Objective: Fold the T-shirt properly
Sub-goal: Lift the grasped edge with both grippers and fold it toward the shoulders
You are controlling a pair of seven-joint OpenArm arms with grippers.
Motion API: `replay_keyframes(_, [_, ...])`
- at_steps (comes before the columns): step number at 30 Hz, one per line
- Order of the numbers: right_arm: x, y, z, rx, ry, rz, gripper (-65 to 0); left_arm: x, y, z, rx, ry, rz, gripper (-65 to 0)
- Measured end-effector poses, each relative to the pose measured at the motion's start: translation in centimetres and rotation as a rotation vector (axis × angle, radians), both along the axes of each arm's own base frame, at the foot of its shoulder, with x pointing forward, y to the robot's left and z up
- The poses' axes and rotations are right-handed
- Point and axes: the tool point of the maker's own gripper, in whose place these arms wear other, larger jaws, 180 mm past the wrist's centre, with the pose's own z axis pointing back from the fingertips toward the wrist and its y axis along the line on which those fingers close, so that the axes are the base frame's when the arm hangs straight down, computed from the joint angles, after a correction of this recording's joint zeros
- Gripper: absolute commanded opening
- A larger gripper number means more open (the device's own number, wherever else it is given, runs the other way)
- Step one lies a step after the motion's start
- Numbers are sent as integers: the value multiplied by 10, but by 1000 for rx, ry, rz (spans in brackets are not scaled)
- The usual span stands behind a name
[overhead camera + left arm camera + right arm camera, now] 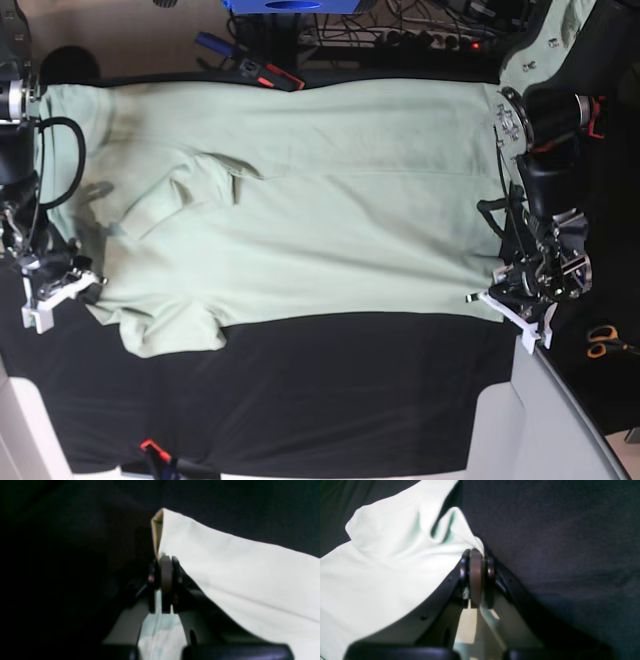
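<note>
The pale mint-green T-shirt [300, 200] lies on the black table cloth [330, 390] with its far side and sleeve folded inward, its neck end toward the left of the base view. My left gripper [503, 295] is shut on the shirt's near hem corner at the right. In the left wrist view the gripper [166, 562] pinches a lifted fold of the shirt [237, 580]. My right gripper [88, 285] is shut on the shirt's edge by the near sleeve at the left. In the right wrist view the gripper [476, 555] clamps bunched cloth of the shirt [382, 562].
Orange-handled scissors [603, 342] lie off the cloth at the right. Red-and-black clamps hold the cloth at the far edge [265, 75] and near edge [155, 452]. Cables and a blue object [290, 5] sit behind the table. A white table corner [540, 420] shows at lower right.
</note>
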Motion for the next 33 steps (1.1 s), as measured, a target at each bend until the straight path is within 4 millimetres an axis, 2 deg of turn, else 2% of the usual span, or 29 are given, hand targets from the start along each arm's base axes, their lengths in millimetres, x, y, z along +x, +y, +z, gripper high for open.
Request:
replay_keyframes(9, [-5,-11,1,-13,2,-2,-650,-18,3,1,-1,-19,11,-650])
replay_keyframes(13, [-4,-4,18,-12,-73,16,-650,-24,4,0,-37,-28,25,-650])
replay_keyframes(17, [-13,-10,22,-20,-30,22,-650,-23,6,1,-40,-34,30,-650])
replay_keyframes(21, [-14,-17,36,-26,-60,11,-650,-22,5,3,-40,-37,27,-650])
replay_keyframes(27, [-27,-17,38,-37,-27,31,-650,-21,6,24,-5,-72,9,-650])
replay_keyframes(33, [-34,-14,39,-50,-11,55,-650,-30,10,40,45,-93,-13,-650])
